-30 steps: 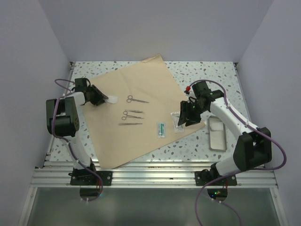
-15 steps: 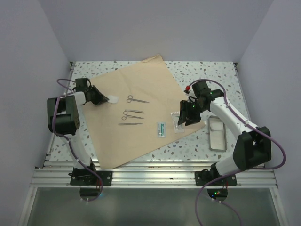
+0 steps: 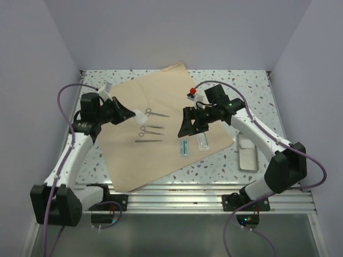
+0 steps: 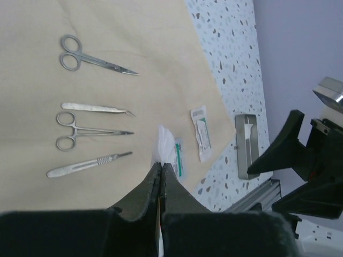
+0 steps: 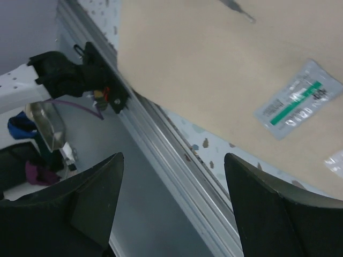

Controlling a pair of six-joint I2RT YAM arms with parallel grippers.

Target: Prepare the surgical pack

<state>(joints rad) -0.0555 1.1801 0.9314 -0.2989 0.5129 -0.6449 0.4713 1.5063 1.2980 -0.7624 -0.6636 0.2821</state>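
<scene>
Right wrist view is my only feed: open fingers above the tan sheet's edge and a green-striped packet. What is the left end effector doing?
Observer: The left end effector is shut on a small white piece, over the wrapping sheet.
Operator: Which instruments lie on the sheet?
Observer: In a column: scissors, tweezers, ring-handled forceps and a scalpel handle.
Operator: Anything off the sheet?
Observer: A metal tray sits on the table, just beyond the sheet's right corner.
</scene>
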